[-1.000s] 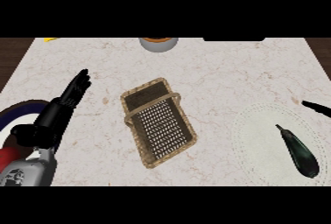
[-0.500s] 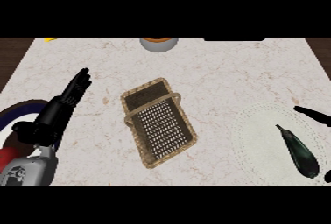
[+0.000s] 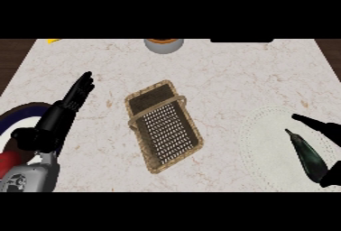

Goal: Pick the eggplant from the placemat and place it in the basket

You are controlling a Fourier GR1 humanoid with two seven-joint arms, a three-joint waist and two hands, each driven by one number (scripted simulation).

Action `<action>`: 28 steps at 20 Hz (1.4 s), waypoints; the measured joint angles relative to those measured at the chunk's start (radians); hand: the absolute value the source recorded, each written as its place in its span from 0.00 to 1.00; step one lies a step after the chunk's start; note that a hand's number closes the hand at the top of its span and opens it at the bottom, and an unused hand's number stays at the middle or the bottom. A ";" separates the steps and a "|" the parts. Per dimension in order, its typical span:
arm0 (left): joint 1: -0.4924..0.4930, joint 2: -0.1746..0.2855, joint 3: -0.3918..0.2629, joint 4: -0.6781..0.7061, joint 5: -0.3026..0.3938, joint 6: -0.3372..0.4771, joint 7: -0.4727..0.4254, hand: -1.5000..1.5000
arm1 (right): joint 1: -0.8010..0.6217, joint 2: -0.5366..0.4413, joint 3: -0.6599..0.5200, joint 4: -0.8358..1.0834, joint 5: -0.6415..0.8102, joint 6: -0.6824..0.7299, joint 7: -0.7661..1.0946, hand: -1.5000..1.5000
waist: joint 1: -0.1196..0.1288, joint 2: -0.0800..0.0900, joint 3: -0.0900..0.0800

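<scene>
- A round dark plate (image 3: pixel 15 118) with a red patch sits at the desk's (image 3: pixel 233 76) left edge, partly hidden by the left arm.
- The left hand (image 3: pixel 66 108) lies over the desk's left side. It is released: its fingers (image 3: pixel 81 88) are straight and point up and away, and it holds nothing. It is well apart from the basket.
- A small yellow thing (image 3: pixel 53 40) shows at the far left corner (too little of it is visible to name).
- A grey bowl (image 3: pixel 163 45) with something orange in it stands at the far edge, above the basket.
- The wicker basket (image 3: pixel 163 128) lies in the middle of the desk, long and turned at a slant, with its handle crossing near the upper end. Only its mesh floor shows inside.
- The pale round placemat (image 3: pixel 273 144) lies to the right of the basket, close to it but apart.
- The eggplant (image 3: pixel 306 155) is dark and slim. It lies on the right part of the placemat with its stem end pointing up-left.
- The right hand (image 3: pixel 318 126) comes in from the right edge, mostly cut off. It is released, with one straight finger just above the eggplant's stem and another black part by its lower end, not curled round it.
</scene>
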 measured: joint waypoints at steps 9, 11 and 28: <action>-0.011 -0.023 0.007 0.008 -0.019 -0.006 0.004 0.50 | -0.032 0.013 0.011 0.101 0.089 -0.033 -0.028 0.00 | 0.000 0.000 0.000; 0.001 -0.021 0.014 -0.008 -0.013 -0.017 0.010 0.50 | -0.024 0.019 0.009 0.103 0.098 -0.031 -0.034 0.00 | 0.000 0.000 0.000; 0.002 -0.034 0.026 -0.001 -0.035 -0.025 -0.002 0.50 | -0.048 0.012 0.091 0.186 0.232 -0.111 -0.152 1.00 | -0.002 -0.010 -0.018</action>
